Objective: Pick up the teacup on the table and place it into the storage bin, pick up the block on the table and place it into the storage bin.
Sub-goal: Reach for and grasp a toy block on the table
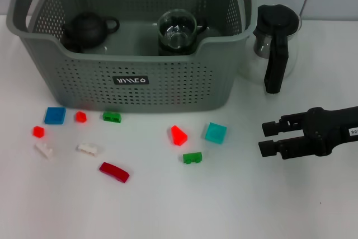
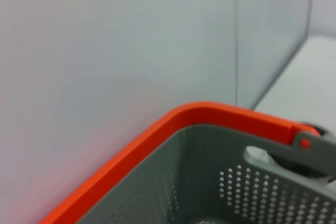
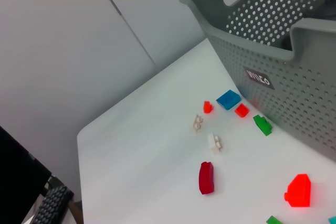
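Table: white, smooth, fills lower frame.
Wall: pale grey panels, vertical seam, upper left.
Keyboard: black, lower left corner.

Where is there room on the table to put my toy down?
The near table, below the dark red block and green block, is bare. It is crowded along the storage bin front, and the right gripper fills the right side.

White table: storage bin, glass kettle, scattered blocks.
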You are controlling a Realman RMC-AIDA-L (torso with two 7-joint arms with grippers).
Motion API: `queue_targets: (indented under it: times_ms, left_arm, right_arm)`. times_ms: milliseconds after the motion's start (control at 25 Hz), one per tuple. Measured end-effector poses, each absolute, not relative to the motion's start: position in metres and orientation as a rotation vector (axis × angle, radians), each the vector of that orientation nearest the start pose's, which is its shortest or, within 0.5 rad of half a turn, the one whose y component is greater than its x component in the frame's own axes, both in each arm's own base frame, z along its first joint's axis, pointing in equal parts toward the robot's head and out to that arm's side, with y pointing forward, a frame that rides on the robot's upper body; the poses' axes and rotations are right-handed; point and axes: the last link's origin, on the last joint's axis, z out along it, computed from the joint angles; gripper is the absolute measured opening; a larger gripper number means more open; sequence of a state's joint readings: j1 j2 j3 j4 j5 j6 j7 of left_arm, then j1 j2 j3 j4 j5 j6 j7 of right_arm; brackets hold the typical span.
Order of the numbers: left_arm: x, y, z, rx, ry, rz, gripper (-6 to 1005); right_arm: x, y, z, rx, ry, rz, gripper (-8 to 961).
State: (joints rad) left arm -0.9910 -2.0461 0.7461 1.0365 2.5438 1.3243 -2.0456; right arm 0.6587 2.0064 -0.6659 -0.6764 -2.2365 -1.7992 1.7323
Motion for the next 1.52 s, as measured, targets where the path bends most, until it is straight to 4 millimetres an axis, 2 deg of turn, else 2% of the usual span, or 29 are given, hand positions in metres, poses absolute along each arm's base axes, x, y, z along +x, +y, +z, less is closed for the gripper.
queue_targets:
  times_ms: [160, 280, 320, 440, 560, 800, 920, 1080, 1160, 1520]
  left_arm:
    - [-0.117, 0.459, 0.101, -2.532, -0.670, -0.214, 543]
    - [-0.122, 0.435, 0.122, -2.587, -0.751, -0.307, 543]
    - [-0.122, 0.435, 0.122, -2.587, -0.751, -0.307, 542]
    - [-0.130, 0.412, 0.132, -2.648, -0.756, -0.337, 542]
    - [-0.145, 0.391, 0.139, -2.691, -0.757, -0.323, 537]
    - [-0.173, 0.346, 0.136, -2.829, -0.682, -0.225, 536]
    - [-0.184, 0.332, 0.130, -2.851, -0.695, -0.172, 537]
    - [-0.196, 0.324, 0.121, -2.864, -0.746, -0.070, 538]
    - [-0.207, 0.316, 0.110, -2.860, -0.802, 0.067, 539]
    - [-0.223, 0.310, 0.113, -2.749, -0.877, 0.233, 541]
  right_arm:
    - [0.240, 0.330, 0.020, -3.015, 0.960, 0.495, 710]
    - [0.240, 0.331, 0.020, -3.012, 0.959, 0.486, 710]
    - [0.240, 0.331, 0.020, -3.012, 0.959, 0.486, 710]
    - [0.240, 0.331, 0.019, -3.012, 0.964, 0.484, 710]
    - [0.239, 0.331, 0.019, -3.018, 0.964, 0.485, 710]
    - [0.239, 0.330, 0.018, -3.025, 0.961, 0.481, 710]
    - [0.239, 0.330, 0.018, -3.028, 0.962, 0.476, 710]
    - [0.240, 0.329, 0.018, -3.028, 0.967, 0.474, 711]
    - [0.240, 0.328, 0.018, -3.027, 0.970, 0.474, 711]
    - [0.242, 0.326, 0.016, -3.031, 0.978, 0.465, 711]
